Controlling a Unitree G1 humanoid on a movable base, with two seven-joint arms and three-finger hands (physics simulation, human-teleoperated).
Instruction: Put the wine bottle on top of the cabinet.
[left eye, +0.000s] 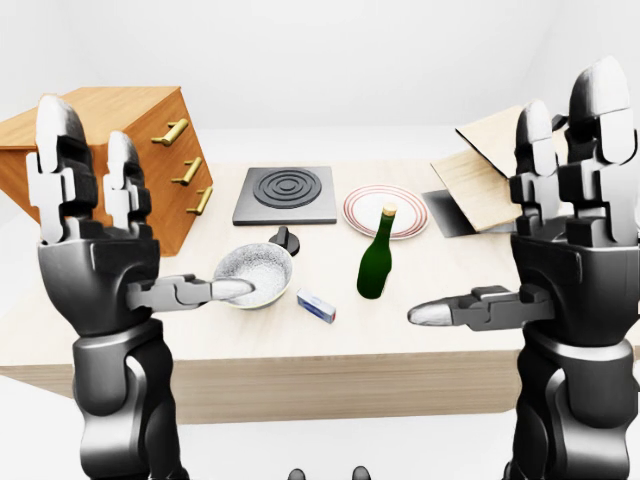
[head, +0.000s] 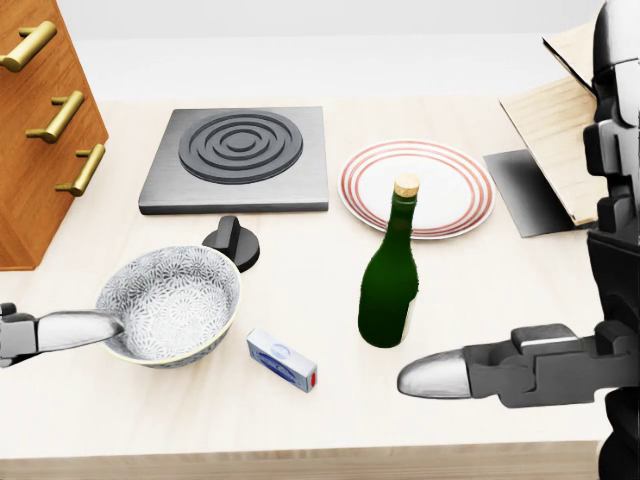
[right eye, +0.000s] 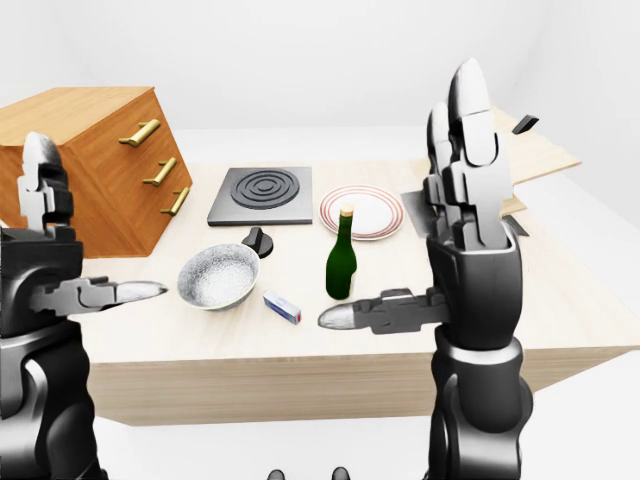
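The wine bottle (head: 389, 283) stands upright just below the striped plate (head: 440, 160), untouched. Both hands are raised with fingers spread, gripping nothing: the right hand (left eye: 566, 220) beside the bottle, seemingly readying a grasp, the left hand (left eye: 92, 245) near the patterned bowl (head: 170, 303). The wooden cabinet (left eye: 120, 150) waits left of the bottle.

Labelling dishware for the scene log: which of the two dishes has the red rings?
The flat plate, standing right of the stove burner in the head view, has red concentric rings on its rim. The bowl near the table's bottom edge is deep, with a grey floral pattern.
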